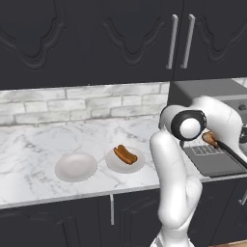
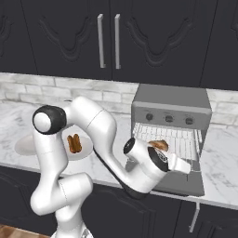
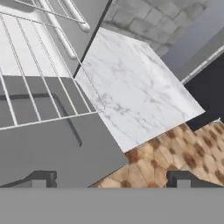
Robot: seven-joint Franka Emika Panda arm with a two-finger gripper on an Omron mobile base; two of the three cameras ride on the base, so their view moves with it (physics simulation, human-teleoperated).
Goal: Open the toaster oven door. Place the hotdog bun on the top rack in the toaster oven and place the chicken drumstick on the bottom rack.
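Observation:
The toaster oven [image 2: 171, 103] stands at the counter's right end, its door [image 2: 185, 184] folded down flat. A wire rack [image 2: 179, 138] is drawn out over the door, and the chicken drumstick [image 2: 159, 145] lies on it; I cannot tell which of the two racks it is. The hotdog bun [image 1: 125, 154] lies on a white plate [image 1: 139, 163] left of the oven. My gripper [image 2: 186, 166] hovers over the open door just right of the drumstick, open, with nothing between its fingers. In the hand view the gripper [image 3: 110, 181] looks down on the door [image 3: 52, 144] and rack wires [image 3: 35, 87].
An empty white plate [image 1: 75, 167] sits left of the bun's plate. The marble counter [image 3: 131, 87] runs on to the right of the oven, with the floor [image 3: 175, 148] beyond its edge. Dark wall cabinets [image 1: 120, 38] hang above.

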